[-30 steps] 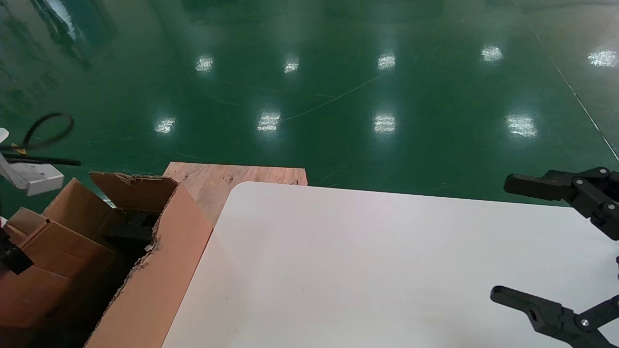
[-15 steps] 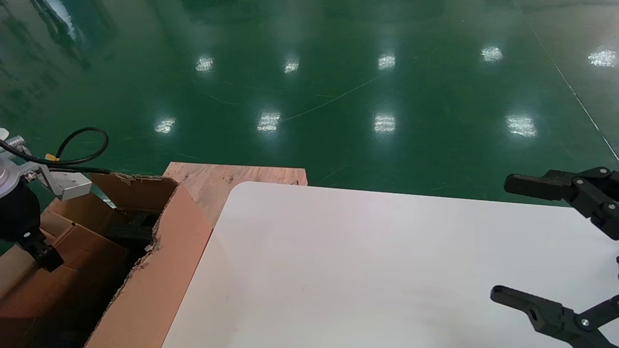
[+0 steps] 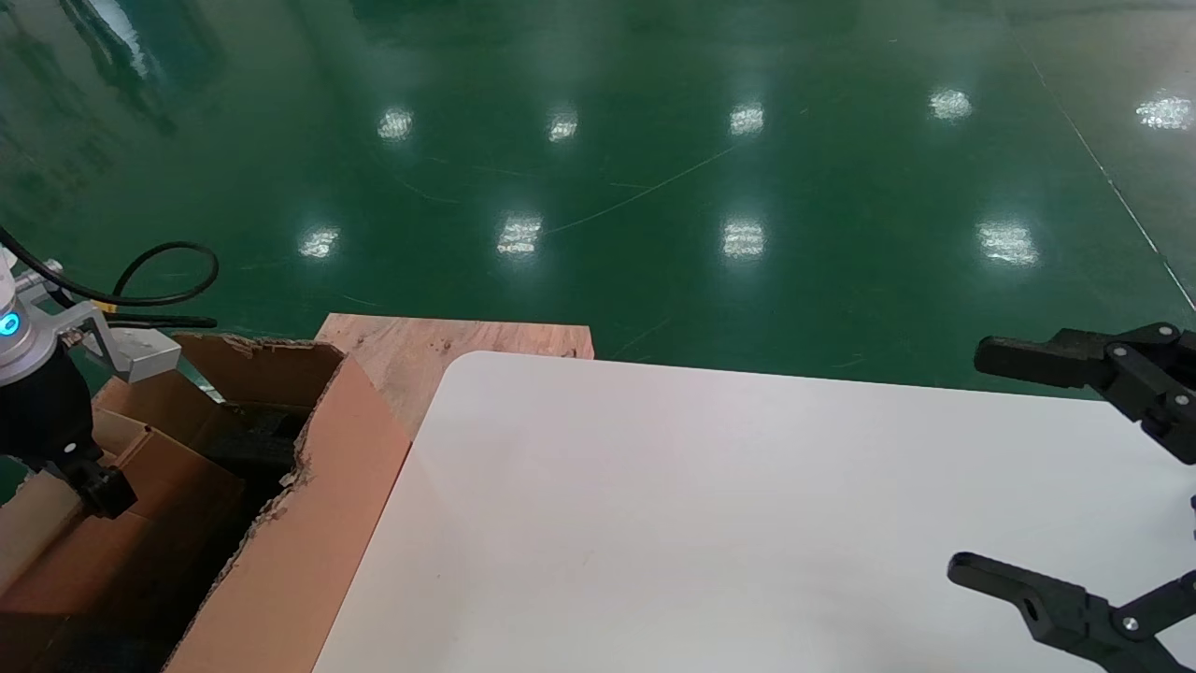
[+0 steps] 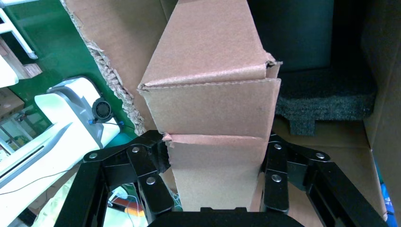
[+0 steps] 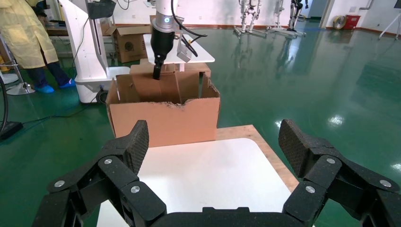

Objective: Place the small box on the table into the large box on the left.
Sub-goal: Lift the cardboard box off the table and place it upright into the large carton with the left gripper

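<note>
One second on, my left hand (image 4: 215, 182), clamped on the small box (image 3: 140, 486), had swung in over the large box (image 3: 308, 505) at nine o'clock, leaving only release; my right hand (image 3: 1056, 467) hung wide open over the tabletop (image 3: 710, 523).

left gripper (image 4: 215, 177) hangs low at the robot's far left, wrist upright, black cable looping off behind it, fingers (image 4: 151, 177) clamped on either side of the small box (image 4: 213, 94). right gripper (image 3: 1074, 477) sits parked at the right edge, level and reaching left, its two fingers (image 5: 135, 144) spread wide apart, nothing between them.
</note>
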Motion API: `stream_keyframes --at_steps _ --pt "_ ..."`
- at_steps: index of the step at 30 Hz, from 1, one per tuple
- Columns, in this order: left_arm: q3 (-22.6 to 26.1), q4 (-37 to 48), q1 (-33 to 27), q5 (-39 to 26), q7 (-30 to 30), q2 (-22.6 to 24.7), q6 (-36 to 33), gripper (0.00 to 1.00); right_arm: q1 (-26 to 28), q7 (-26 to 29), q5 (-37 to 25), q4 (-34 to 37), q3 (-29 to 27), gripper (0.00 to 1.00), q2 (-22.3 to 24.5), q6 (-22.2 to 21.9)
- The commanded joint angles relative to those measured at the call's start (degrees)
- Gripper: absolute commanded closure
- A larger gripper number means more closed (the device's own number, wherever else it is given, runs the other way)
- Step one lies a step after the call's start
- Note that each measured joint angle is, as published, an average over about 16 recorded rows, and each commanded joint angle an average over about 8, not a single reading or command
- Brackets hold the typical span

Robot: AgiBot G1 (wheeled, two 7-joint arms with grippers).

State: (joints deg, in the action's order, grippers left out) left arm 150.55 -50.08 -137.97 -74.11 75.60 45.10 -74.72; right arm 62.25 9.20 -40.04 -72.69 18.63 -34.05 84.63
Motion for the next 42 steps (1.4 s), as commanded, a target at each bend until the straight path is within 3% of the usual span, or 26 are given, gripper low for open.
stream_keyframes --at_steps 1,23,42 --pt "-0.07 0.64 0.56 0.14 0.05 0.25 0.17 1.00 0.00 0.00 0.00 0.00 0.00 0.00 0.00 0.00" --pt "-0.59 8.96 6.92 1.94 0.83 1.71 1.36 1.00 0.01 -0.01 0.02 0.00 0.03 0.00 0.01 -0.01" --pt "-2.20 22.23 14.69 6.03 -5.04 2.29 -0.27 1.00 0.01 -0.03 0.04 0.00 0.05 0.00 0.02 -0.02"
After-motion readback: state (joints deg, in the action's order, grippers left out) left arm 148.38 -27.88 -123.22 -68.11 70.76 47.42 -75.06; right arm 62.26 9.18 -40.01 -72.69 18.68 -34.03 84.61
